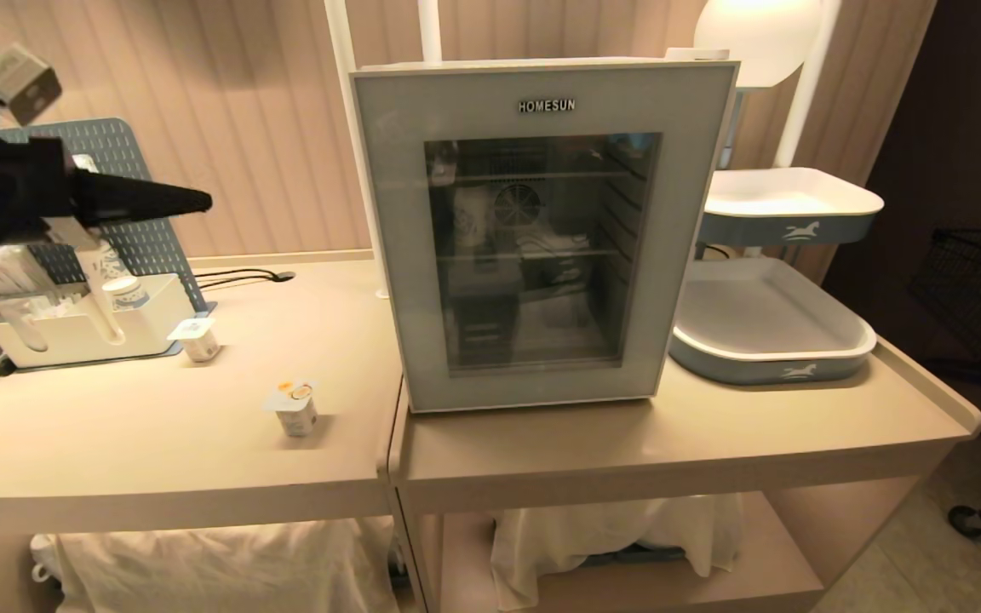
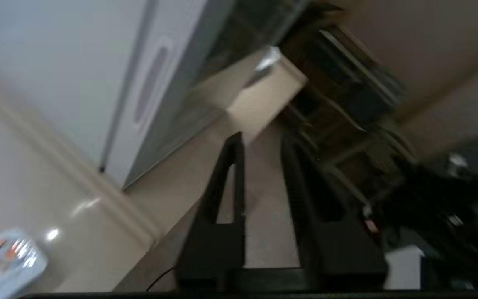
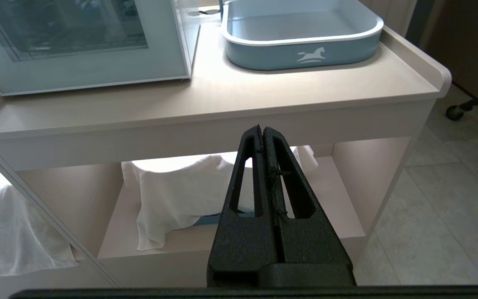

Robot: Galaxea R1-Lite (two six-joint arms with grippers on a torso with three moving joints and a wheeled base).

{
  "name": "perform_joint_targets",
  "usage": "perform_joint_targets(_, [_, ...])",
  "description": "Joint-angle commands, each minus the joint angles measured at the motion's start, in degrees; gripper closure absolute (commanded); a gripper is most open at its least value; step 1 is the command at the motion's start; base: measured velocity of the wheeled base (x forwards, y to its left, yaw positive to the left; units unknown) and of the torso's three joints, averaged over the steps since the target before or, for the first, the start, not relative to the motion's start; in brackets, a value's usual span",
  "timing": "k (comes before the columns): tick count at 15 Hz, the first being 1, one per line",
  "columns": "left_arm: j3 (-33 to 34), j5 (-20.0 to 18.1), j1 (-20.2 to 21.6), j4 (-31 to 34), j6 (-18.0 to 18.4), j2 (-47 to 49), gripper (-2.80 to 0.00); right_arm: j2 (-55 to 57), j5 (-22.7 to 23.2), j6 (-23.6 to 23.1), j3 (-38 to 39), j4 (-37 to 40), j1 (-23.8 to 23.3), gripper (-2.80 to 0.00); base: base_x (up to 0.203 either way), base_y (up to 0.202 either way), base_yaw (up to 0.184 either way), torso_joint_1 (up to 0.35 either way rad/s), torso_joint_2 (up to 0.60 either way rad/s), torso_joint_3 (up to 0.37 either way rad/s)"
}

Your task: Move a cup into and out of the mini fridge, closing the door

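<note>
we hold our right pincer point(image 3: 262, 132) low in front of the worktop point(image 3: 222, 89), fingers pressed together on nothing. nearer the left edge, the cup point(image 1: 295, 408) stands upright on the worktop, apart from the mini fridge point(image 1: 542, 230), whose door point(image 1: 388, 255) is closed. our left pincer point(image 1: 197, 202) reaches level above the left side, fingers a narrow gap apart, empty.

Left arm raised at the left edge of the head view, its end effector point(image 1: 201, 202) pointing level to the right, fingers point(image 2: 228, 174) slightly parted, holding nothing, right end effector point(image 3: 262, 132) hanging low, fingers pressed together, empty
</note>
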State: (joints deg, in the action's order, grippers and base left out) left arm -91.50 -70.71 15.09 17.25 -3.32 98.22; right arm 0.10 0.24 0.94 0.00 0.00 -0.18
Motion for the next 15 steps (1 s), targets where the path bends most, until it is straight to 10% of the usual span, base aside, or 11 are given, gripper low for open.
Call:
perform_joint_targets(1, [-0.27, -16.33, -0.78, -2.0, 3.8, 9.8, -2.8, -0.01, 0.02, 0.03, 0.0, 0.0, 0.01, 0.0, 0.0, 0.0, 0.0, 0.0, 0.0, 0.0])
perform_joint_targets(6, [5.14, -15.73, -8.77, -6.85, 19.54, 13.15, -2.8, -0.01, 0.02, 0.03, 0.0, 0.0, 0.01, 0.0, 0.0, 0.0, 0.0, 0.0, 0.0, 0.0])
perform_joint_targets(15, [7.58, 8.75, -16.31, -11.9, 23.98, 14.58, -2.8, -0.01, 0.02, 0.12, 0.0, 0.09, 0.01, 0.0, 0.0, 0.0, 0.0, 0.0, 0.0, 0.0])
